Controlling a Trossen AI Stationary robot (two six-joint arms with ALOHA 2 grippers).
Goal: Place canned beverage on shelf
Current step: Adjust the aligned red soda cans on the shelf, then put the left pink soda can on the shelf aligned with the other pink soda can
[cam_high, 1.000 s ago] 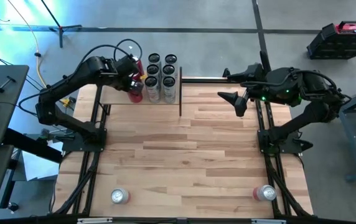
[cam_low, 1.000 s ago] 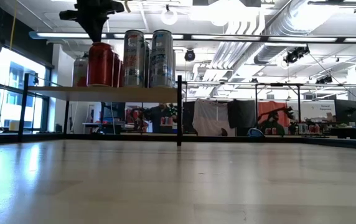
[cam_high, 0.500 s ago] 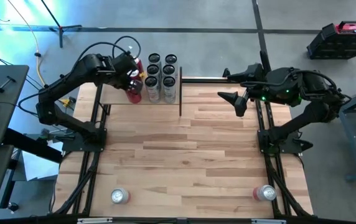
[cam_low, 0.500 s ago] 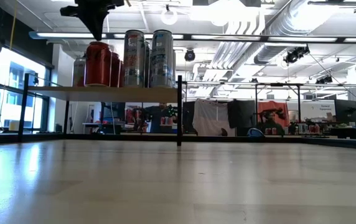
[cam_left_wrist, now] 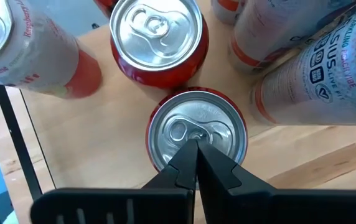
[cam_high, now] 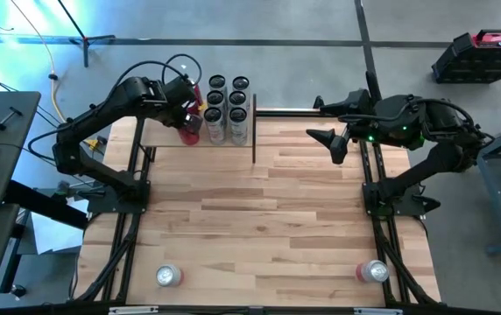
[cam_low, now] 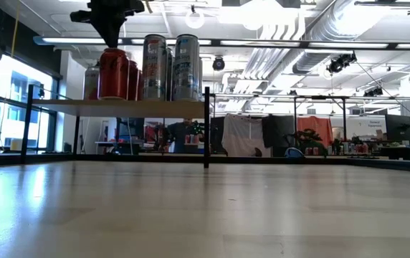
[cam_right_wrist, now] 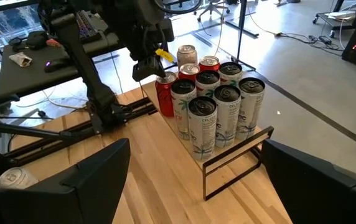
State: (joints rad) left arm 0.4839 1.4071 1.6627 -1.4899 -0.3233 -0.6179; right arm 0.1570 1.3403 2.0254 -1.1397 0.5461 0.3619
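Left wrist view: the red beverage can stands upright on the shelf, long axis vertical, silver lid and pull tab facing up. A 2nd red can stands just beside it. Tall silver cans stand close by on the same board.

High view: the shelf sits at the far left edge of the counter. It carries 6 tall silver cans in 2 rows of 3. The red beverage can stands at the left side of that group. 2 more cans and rest near the counter's near edge, well apart from each other.

Low view: the shelf is a light-wood board raised on thin black posts. Behind it lies a large room with ceiling ducts, strip lights and windows on the left.

The left end effector has its fingers pressed together with no gap. The tips sit at the centre of the red can's lid; contact cannot be confirmed. It holds nothing.

The right end effector waits over the far right of the counter, fingers spread wide, holding nothing.
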